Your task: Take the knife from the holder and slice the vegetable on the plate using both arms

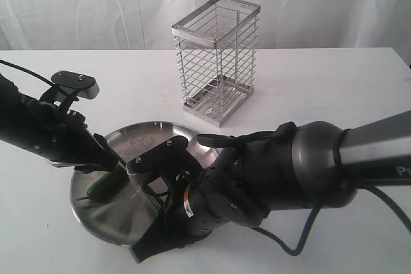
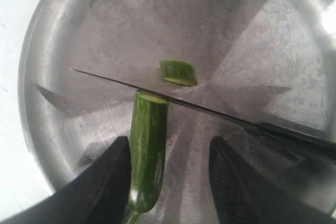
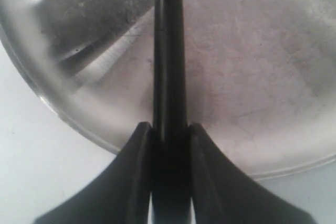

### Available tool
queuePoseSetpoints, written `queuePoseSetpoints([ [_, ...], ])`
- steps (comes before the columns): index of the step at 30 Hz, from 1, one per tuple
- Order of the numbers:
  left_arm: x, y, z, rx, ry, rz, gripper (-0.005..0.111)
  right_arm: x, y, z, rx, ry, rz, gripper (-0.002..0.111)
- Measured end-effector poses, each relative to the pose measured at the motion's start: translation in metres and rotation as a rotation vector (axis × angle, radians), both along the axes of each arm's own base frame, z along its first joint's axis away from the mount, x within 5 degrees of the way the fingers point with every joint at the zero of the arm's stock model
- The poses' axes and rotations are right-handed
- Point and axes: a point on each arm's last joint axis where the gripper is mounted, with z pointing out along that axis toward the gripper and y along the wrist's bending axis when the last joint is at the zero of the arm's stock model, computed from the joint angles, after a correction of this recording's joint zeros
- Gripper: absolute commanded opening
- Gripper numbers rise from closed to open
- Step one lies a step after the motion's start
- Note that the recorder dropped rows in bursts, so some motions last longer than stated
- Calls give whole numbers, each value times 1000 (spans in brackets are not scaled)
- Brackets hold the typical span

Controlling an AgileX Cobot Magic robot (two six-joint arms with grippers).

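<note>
The plate (image 1: pixel 144 134) sits on the white desk (image 1: pixel 334 81) near its front edge, with the holder (image 1: pixel 216 59) standing upright behind it, well apart and with nothing showing inside its wire walls.

The right gripper (image 3: pixel 169 129) is clamped on the knife (image 2: pixel 173 102) — its two fingers press against either side of the black handle, which runs straight out over the plate's rim. In the left wrist view the thin dark blade lies across the plate at a slant, its edge resting on the cut end of the vegetable (image 2: pixel 148 150).

The vegetable lies on the plate, stem end toward the left gripper (image 2: pixel 170 174). That gripper's fingers (image 2: pixel 113 182) straddle it: one finger touches the vegetable's side, the other stands off with bare plate between, so the jaws are apart. Whether they actually pin the vegetable I cannot tell.

One cut piece (image 2: pixel 179 73) — a short green slice with a pale face — lies just beyond the blade, apart from the main body
</note>
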Motion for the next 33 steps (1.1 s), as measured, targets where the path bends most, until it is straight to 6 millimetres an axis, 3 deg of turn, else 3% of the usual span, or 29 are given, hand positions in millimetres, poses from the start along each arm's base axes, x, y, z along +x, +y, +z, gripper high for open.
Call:
queuePoseSetpoints([
  [9, 0, 0, 0, 1, -3, 2, 51, -3, 1, 9, 23, -15, 9, 0],
  [33, 0, 0, 0, -4, 4, 8, 51, -5, 4, 2, 8, -2, 16, 0],
])
